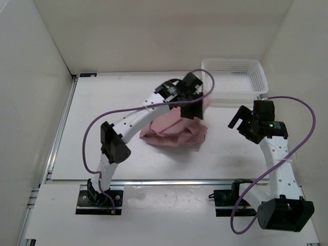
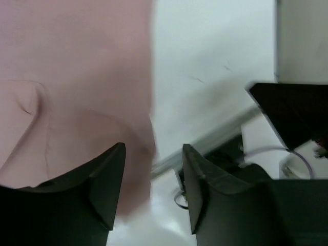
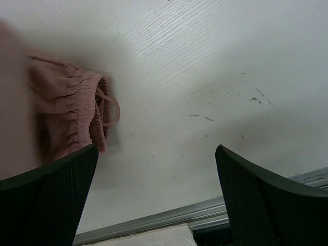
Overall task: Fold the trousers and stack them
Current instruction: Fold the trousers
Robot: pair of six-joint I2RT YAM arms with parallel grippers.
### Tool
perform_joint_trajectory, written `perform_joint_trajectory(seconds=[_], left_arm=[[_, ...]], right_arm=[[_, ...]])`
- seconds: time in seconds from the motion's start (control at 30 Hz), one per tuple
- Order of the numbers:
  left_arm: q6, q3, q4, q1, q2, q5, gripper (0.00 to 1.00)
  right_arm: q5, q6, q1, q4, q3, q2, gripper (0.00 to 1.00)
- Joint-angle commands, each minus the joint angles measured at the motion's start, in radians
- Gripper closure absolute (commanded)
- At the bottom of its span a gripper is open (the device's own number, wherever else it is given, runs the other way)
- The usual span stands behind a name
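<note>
White tabletop [image 1: 102,148] held crumpled dusty-pink thin fabric trousers [image 1: 174,130] at centre frame, their upper edge hidden by the part-open left gripper [image 1: 193,110], the right gripper [image 1: 237,119] gaping wide at right, below a white mesh plastic basket [image 1: 233,77].

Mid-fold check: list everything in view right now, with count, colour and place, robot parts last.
trousers: one pair, dusty pink, bunched mid-table, far part raised by the left pincer
mesh basket: one, white, table's far right
table: one, white, under everything
rail: one, silver, along the table's near edge
cables: two, purple, one looped along each arm
left pincer: one, black, jaws apart, trouser cloth at its side
right pincer: one, black, wide open, holding nothing, right of the trousers
</note>
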Motion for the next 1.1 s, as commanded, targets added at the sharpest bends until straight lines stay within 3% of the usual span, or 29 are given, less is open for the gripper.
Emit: perform_joint_trajectory(seconds=[0.0, 0.1, 0.3, 0.43, 0.57, 0.73, 0.77, 0.83, 0.9, 1.07], left_arm=[[0.013, 0.071, 0.063, -0.053, 0.056, 0.206, 0.37], [0.073, 0.161, -0.041, -0.027, 0.060, 0.158, 0.33], [0.107, -0.140, 0.023, 0.203, -0.204, 0.132, 0.37], [0.165, -0.253, -0.016, 0.346, -0.247, 0.030, 0.45], [0.199, -0.440, 0.016, 0.444, -0.247, 0.018, 0.48], [0.210, -0.560, 0.112, 0.487, -0.122, 0.087, 0.60], [0.210, -0.572, 0.121, 0.477, -0.105, 0.087, 0.65], [0.221, -0.588, 0.135, 0.463, -0.068, 0.087, 0.87], [0.221, -0.631, 0.144, 0.454, -0.059, 0.078, 0.90], [0.190, -0.744, 0.188, 0.435, -0.085, 0.078, 0.90]], right_arm=[[0.019, -0.005, -0.005, -0.007, -0.003, -0.016, 0.00], [-0.048, -0.005, -0.005, 0.008, -0.012, -0.026, 0.01], [-0.233, -0.005, -0.005, 0.093, -0.081, -0.026, 0.04], [-0.289, -0.025, 0.029, 0.104, -0.091, 0.005, 0.10], [-0.343, -0.034, 0.075, 0.134, -0.109, 0.045, 0.22], [-0.343, 0.018, 0.110, 0.217, -0.120, 0.203, 0.33], [-0.352, 0.018, 0.123, 0.229, -0.120, 0.229, 0.35], [-0.340, 0.030, 0.149, 0.242, -0.103, 0.304, 0.41], [-0.275, 0.053, 0.184, 0.242, -0.083, 0.376, 0.47], [-0.212, 0.085, 0.287, 0.272, -0.002, 0.534, 0.77]])
